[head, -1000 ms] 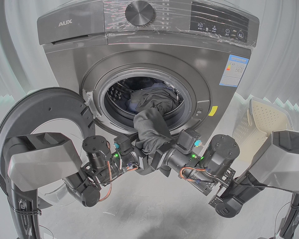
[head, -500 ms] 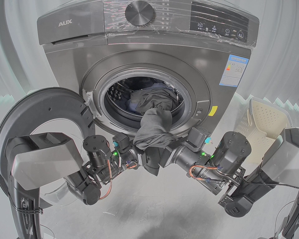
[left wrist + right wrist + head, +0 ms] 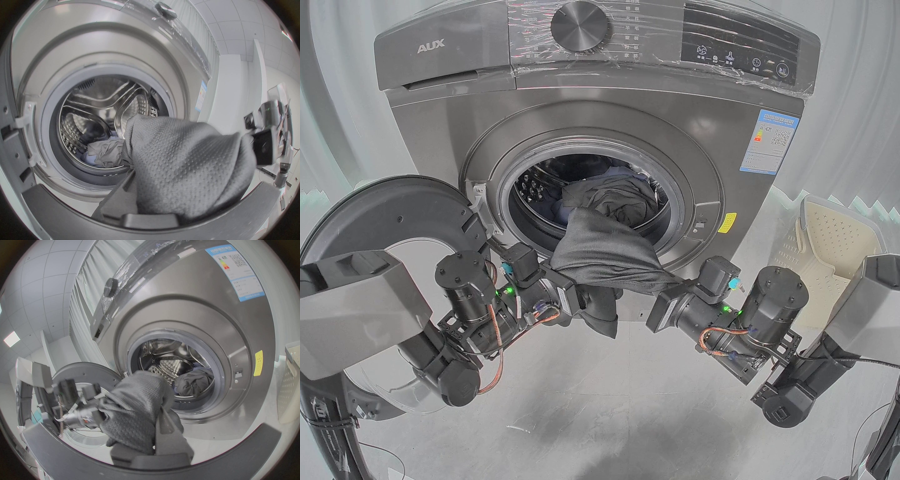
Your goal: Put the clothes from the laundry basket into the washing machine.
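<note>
Washing machine (image 3: 456, 125) stands ahead of both my end effectors. Its round door (image 3: 394, 212) is swung wide on the outer side of my left end effector (image 3: 142, 192), and its drum mouth (image 3: 514, 187) gapes just above and beyond the pair. Off to the outer side of my right end effector (image 3: 150, 424), well apart from it, stands the laundry basket (image 3: 837, 237) (from here I cannot tell what it holds).

Between the two hangs the grey garment (image 3: 606, 250). Each end effector is clenched on one end of it, so its long axis runs side to side, from one to the other, across the lower lip of the drum mouth. Its upper part is held up in front of the drum mouth, clear of the dark clothes (image 3: 612, 197) already inside. A loose flap droops below, nearer my left end effector.

It is a thick, dimpled knit, soft and slack.

As I judge it, the coming move turns on one thing. The drum lies forward and up from both end effectors, and the two are about equally near it. Even so, the right one should now let go, and the left alone keep the cloth.
</note>
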You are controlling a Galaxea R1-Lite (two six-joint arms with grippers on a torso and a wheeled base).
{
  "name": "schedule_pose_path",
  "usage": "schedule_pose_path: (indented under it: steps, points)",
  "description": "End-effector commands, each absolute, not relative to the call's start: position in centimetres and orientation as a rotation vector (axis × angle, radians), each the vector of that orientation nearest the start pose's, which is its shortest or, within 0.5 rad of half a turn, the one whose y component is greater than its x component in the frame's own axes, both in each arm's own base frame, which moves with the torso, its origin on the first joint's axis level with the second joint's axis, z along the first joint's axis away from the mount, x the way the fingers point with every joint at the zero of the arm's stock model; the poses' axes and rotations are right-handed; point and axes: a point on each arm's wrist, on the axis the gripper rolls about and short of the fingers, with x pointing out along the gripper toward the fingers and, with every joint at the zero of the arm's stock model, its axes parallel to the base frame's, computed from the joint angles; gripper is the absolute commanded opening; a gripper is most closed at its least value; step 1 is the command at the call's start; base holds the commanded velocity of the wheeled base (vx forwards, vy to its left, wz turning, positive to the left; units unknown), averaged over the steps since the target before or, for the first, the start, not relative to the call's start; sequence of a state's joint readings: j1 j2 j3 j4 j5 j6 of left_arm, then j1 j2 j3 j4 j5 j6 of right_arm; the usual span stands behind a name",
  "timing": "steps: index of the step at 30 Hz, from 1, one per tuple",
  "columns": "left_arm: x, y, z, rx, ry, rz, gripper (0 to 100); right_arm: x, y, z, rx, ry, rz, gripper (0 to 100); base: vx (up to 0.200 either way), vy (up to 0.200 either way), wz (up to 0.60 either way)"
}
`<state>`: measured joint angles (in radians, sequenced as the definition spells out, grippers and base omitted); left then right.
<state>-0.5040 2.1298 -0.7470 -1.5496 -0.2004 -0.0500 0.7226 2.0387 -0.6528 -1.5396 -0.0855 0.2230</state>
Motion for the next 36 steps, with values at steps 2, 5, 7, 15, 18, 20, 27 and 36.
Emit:
schedule_pose_path:
  steps: [2, 5, 7, 15, 18, 20, 27, 36]
  points:
    - [28.9, -16.9, 14.2, -0.085, -0.193, -0.721, 0, 26.8, 23.0, 10.4, 0.255, -0.021, 0.637, 0, 0.0, 0.0, 0.0]
    - [28.0, -16.4, 14.6, -0.086, -0.192, -0.724, 0, 26.3, 23.1, 10.5, 0.252, -0.017, 0.655, 100, 0.0, 0.0, 0.0]
    - [27.6, -16.1, 15.2, -0.092, -0.205, -0.723, 0, 25.6, 23.5, 10.9, 0.258, -0.022, 0.675, 100, 0.0, 0.0, 0.0]
    - [25.5, -15.0, 15.7, -0.091, -0.196, -0.714, 0, 20.7, 21.1, 11.8, 0.165, 0.02, 0.835, 100, 0.0, 0.0, 0.0]
    - [25.2, -14.6, 15.2, -0.083, -0.171, -0.709, 0, 18.6, 20.4, 11.7, 0.121, 0.051, 0.924, 100, 0.0, 0.0, 0.0]
    - [25.1, -14.4, 14.9, -0.073, -0.157, -0.703, 0, 17.5, 20.1, 11.1, 0.107, 0.088, 0.952, 100, 0.0, 0.0, 0.0]
    - [24.9, -14.2, 14.2, -0.065, -0.128, -0.698, 0, 17.4, 18.9, 9.8, 0.078, 0.151, 0.911, 100, 0.0, 0.0, 0.0]
    - [24.5, -13.5, 12.3, -0.026, -0.048, -0.681, 0, 19.7, 16.5, 9.1, 0.058, 0.167, 0.788, 100, 0.0, 0.0, 0.0]
